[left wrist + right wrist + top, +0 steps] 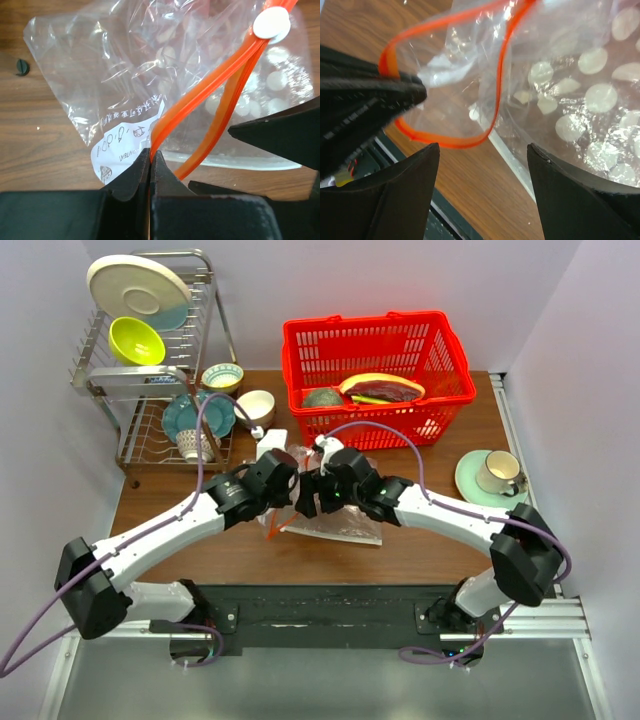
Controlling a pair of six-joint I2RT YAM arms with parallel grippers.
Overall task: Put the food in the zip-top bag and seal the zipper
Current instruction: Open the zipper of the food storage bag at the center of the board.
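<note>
The clear zip-top bag (115,60) hangs from my left gripper over the wooden table between both arms (335,525). My left gripper (150,155) is shut on its orange-red zipper (210,85), pinching one strip at the mouth. The mouth hangs open in a loop (497,85). My right gripper (484,150) is open just below that loop, with part of a clear bag and bare table between its fingers. The food sits in the red basket (380,355): a dark green ball (322,397), a red-brown slab (385,388) and green stalks (372,400).
A clear bag printed with white dots (590,100) lies under and beside the zip-top bag. A dish rack (150,360) with plates and bowls stands at the back left. A cup on a green saucer (495,475) sits at the right.
</note>
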